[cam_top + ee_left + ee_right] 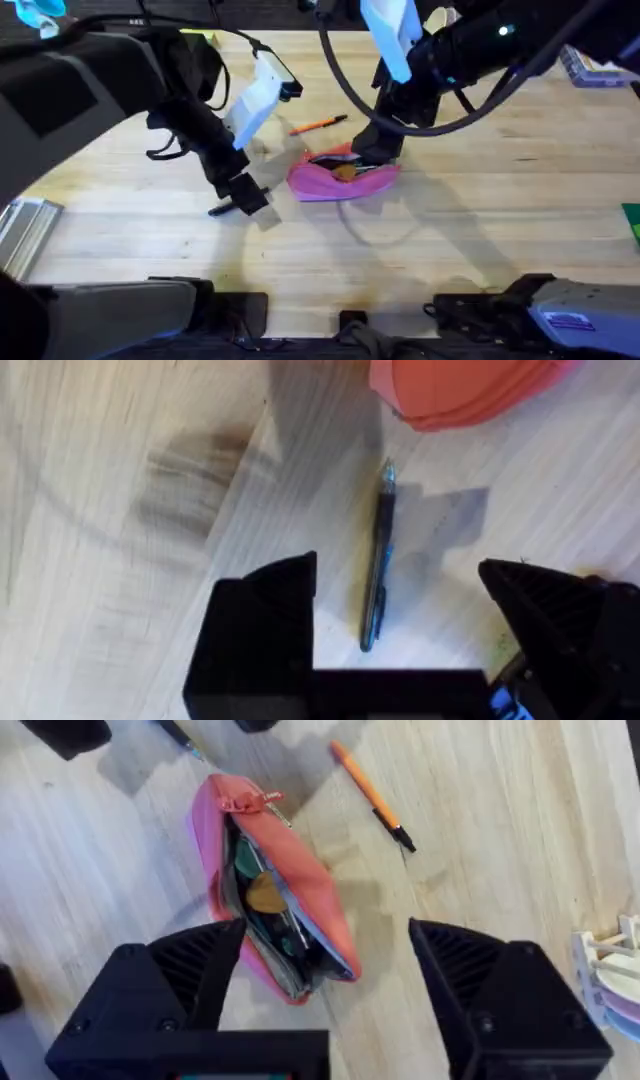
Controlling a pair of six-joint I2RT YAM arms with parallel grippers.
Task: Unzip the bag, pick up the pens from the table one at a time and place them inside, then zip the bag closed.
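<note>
— Where was the bag [343, 177]?
— On the table [450, 250], unzipped, its mouth gaping; my right gripper [330, 970] hung over it, fingers spread wide, holding nothing.
— And the pens?
— The orange pen [318, 125] lay just beyond the bag; the dark pen [377, 565] lay near the bag's end, between the wide-spread fingers of my left gripper [400, 620], untouched.

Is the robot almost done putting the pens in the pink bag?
Not yet. The pink bag is already unzipped and gaping. Both pens are on the table: the left claw is open over the dark pen, and the orange pen lies beside the bag. Loading both and zipping remain.
</note>
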